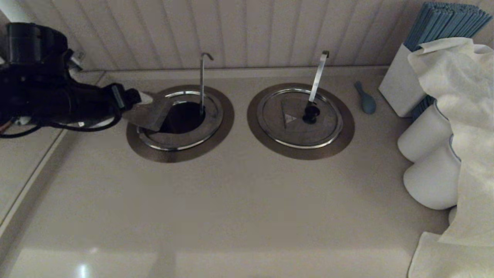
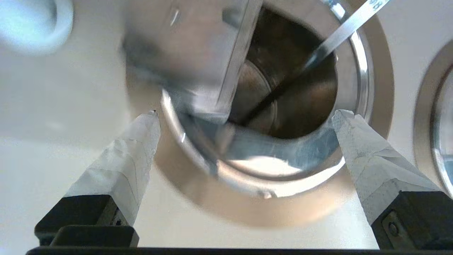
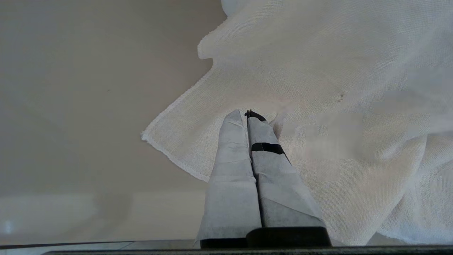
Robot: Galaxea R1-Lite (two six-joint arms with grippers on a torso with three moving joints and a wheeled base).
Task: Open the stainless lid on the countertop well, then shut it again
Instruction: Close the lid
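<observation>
The countertop well (image 1: 220,135) lies open at the left, its dark hole (image 2: 290,88) uncovered, and the thin hooked ladle handle (image 1: 202,81) rises from it. The stainless lid (image 1: 148,114) is tipped up at the well's left side and leans over the rim; its knob is hidden. In the left wrist view the lid (image 2: 184,53) is a blurred steel slab beyond the fingers. My left gripper (image 1: 148,104) is open beside the lid; the left gripper (image 2: 247,112) straddles the well's near rim with nothing gripped. My right gripper (image 3: 247,113) is shut and parked over a white cloth (image 3: 336,106).
The twin well's closed lid (image 1: 299,131) with its wider steel handle (image 1: 318,77) sits to the right. Past it lie a blue spoon-like piece (image 1: 366,101), a white box of blue sticks (image 1: 401,88), white cups (image 1: 424,135) and draped cloth (image 1: 463,116). A panelled wall (image 1: 251,31) backs the counter.
</observation>
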